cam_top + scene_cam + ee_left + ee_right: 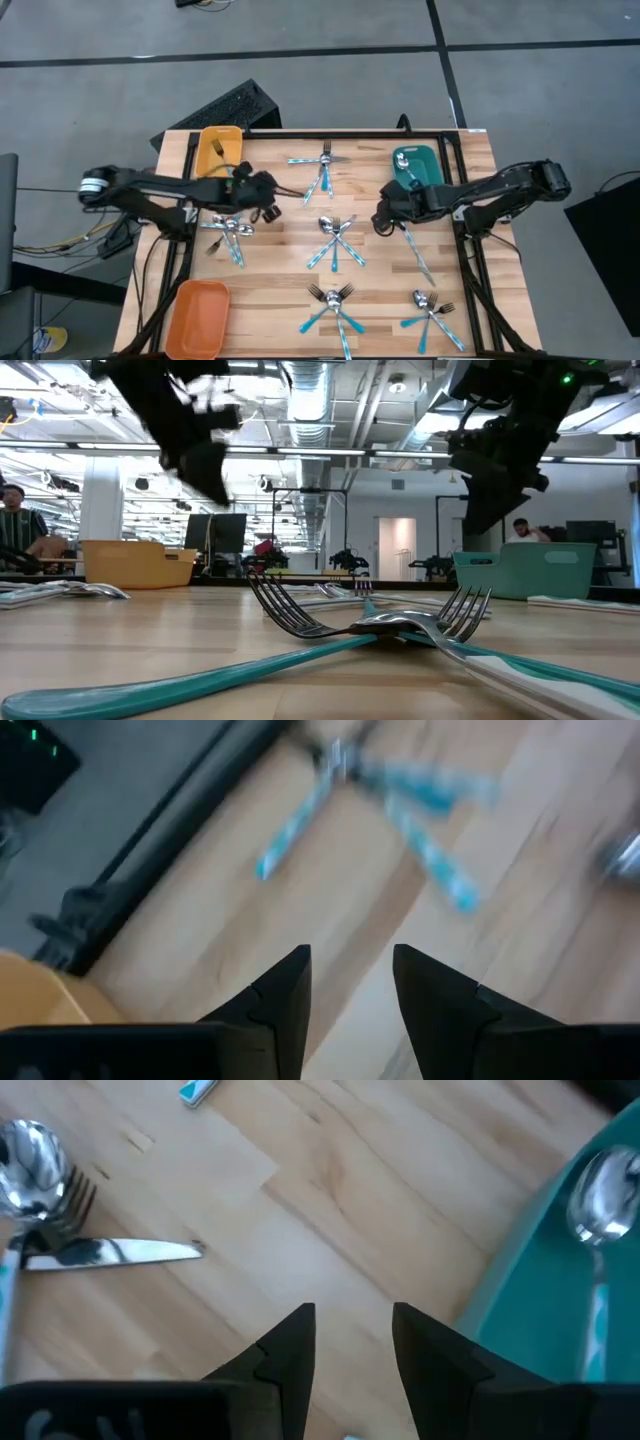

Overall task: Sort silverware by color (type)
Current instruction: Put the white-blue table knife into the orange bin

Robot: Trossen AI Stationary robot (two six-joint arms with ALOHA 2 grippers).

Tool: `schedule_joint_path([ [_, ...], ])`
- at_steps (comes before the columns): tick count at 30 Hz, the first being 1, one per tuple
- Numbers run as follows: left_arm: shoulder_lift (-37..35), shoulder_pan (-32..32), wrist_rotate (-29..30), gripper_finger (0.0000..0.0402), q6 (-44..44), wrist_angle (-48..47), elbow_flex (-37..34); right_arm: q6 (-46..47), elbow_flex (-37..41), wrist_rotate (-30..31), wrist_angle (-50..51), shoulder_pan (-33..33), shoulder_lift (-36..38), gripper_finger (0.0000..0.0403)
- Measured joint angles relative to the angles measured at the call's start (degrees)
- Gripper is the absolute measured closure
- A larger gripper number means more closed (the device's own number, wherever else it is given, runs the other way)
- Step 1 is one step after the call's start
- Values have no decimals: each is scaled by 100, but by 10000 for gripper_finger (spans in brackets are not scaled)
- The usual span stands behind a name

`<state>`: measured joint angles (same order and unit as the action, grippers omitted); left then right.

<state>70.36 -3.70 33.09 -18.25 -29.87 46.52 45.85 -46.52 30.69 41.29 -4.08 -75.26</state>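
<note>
The left arm reaches inward from the left, its gripper (350, 985) empty with jaws parted. The right arm mirrors it, its gripper (352, 1342) likewise parted and empty.

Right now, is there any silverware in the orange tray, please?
No, the orange tray shows only its bare bottom in the high view.

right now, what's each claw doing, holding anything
Left claw: open, empty, over bare table near the yellow tray.
Right claw: open, empty, beside the teal tray with a spoon in it.
</note>
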Motion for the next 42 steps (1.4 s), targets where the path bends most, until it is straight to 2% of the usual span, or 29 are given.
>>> schedule_joint_path([
  [4,-518,43,-313,270,-17,809,4,-340,0,339,-45,100,0,246],
  [9,-302,306,-569,270,334,1745,9,-837,0,439,-412,286,0,246],
  [12,81,461,-562,270,516,2212,7,-1072,0,130,-682,337,-1,246],
  [15,416,619,-571,270,776,2723,6,-1143,0,-465,-945,324,-2,246],
  [19,435,729,-565,270,1129,2848,51,-1081,-1,-817,-1090,133,-110,246],
  [23,-53,761,-551,270,1262,2838,9,-606,-2,-815,-934,-96,-96,246],
  [26,-351,764,-557,270,1144,3085,-354,-114,4,-810,-754,-327,-103,246],
  [30,-347,872,-760,270,655,4730,-1345,688,1,-813,-404,-849,-104,246],
  [32,-200,1007,-800,270,504,5688,-1624,1305,55,-761,-273,-1268,-177,246],
  [36,-75,1201,-846,270,1185,6043,-1670,2518,286,-596,-90,-2196,-182,246],
  [39,-80,1246,-835,270,1582,6050,-1551,3259,286,-1017,213,-2637,-188,246],
  [42,-79,1237,-832,270,1985,6166,-1386,3699,286,-1957,697,-3102,-184,246],
])
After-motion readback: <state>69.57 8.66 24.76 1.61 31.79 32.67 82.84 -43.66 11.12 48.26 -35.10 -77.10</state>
